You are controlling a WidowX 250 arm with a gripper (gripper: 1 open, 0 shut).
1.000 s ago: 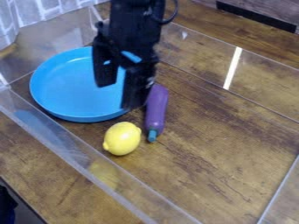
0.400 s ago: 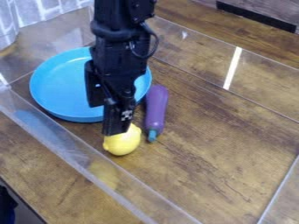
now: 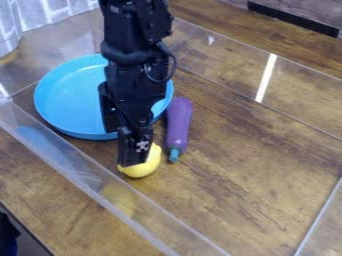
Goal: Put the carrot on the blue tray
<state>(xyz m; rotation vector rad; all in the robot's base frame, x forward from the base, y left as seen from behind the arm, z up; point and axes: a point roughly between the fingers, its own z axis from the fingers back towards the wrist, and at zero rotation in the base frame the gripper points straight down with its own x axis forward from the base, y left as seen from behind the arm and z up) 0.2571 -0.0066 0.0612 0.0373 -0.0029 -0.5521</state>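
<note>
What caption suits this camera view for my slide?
Open gripper poised over the yellow toy fruit, beside the eggplant and blue tray.

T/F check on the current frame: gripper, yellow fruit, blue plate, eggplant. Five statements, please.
1. The yellow fruit lies on the blue plate. False: it is on the wooden table, beside the plate.
2. The gripper is open, right over the fruit. True.
3. The purple eggplant lies on the table, right of the arm. True.
4. The eggplant is inside the plate. False: outside its rim.
5. The fruit is lifted. False: it rests on the table.

Open claw [image 3: 138, 150] over carrot [image 3: 142, 164]
</note>
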